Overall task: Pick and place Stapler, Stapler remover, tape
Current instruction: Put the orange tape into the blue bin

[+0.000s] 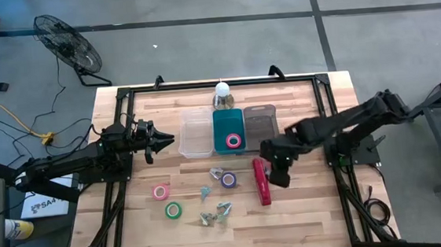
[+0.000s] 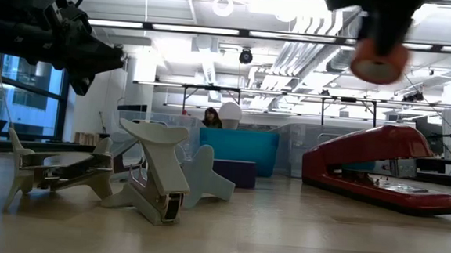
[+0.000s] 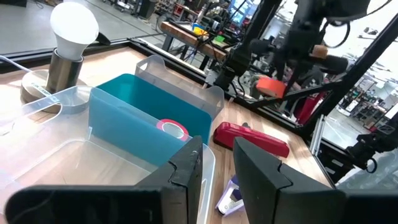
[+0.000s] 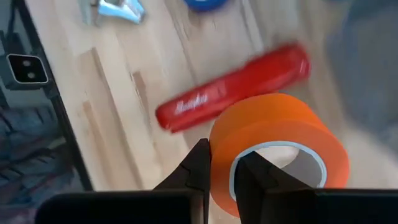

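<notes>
Right gripper [image 4: 219, 177] jaws pinching orange tape roll [image 4: 273, 149] wall (above stapler [image 4: 233, 87]); left gripper [image 3: 214, 171] jaws spread.

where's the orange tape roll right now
The orange ring-shaped tape roll is held in the right gripper, lifted above the long red stapler on the table's right side.

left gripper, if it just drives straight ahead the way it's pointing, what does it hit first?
Probably the clear bin: the left gripper points across the table at its near wall, and the left wrist view shows that bin right past the fingers, the teal bin behind it. Its height is unclear, so it might pass over the rim.
</notes>
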Motion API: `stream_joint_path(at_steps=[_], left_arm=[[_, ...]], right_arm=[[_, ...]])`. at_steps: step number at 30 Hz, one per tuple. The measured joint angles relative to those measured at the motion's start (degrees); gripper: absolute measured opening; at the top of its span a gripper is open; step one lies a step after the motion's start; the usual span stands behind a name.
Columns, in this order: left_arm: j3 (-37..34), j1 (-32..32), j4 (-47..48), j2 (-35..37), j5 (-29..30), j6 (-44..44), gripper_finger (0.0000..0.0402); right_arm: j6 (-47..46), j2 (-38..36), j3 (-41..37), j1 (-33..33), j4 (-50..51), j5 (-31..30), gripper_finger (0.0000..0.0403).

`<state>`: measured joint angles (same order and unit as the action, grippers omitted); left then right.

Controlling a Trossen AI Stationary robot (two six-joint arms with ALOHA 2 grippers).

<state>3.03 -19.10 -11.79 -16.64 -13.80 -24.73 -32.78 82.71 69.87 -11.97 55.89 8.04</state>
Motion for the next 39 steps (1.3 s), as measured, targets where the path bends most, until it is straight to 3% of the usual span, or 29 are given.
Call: stream_joint_path(at_steps=[6, 10, 19, 28, 39], left_arm=[[0.01, -0.01, 0.0, 0.0, -0.01, 0.0, 0.0089], [0.0, -0.01, 0.0, 0.01, -0.02, 0.0, 0.0089], [0.0, 0.0, -0.01, 0.01, -0.04, 0.0, 0.0089], [0.0, -0.01, -0.01, 0.02, -0.07, 0.0, 0.0089], [0.0, 0.0, 0.0, 0.0, -0.22, 0.0, 0.0089]], right_arm=[[17.04, 3.3, 4.77, 6.21, 0.66, 1.18, 0.0033], [21.79, 7.29, 9.21, 10.25, 1.21, 1.53, 0.0033], [17.79, 21.34, 24.07, 19.04, 5.05, 1.56, 0.0034], [11.04, 35.8, 38.13, 22.91, 8.46, 1.81, 0.0036], [7.06, 43.22, 40.67, 23.26, 10.28, 1.83, 0.0038]])
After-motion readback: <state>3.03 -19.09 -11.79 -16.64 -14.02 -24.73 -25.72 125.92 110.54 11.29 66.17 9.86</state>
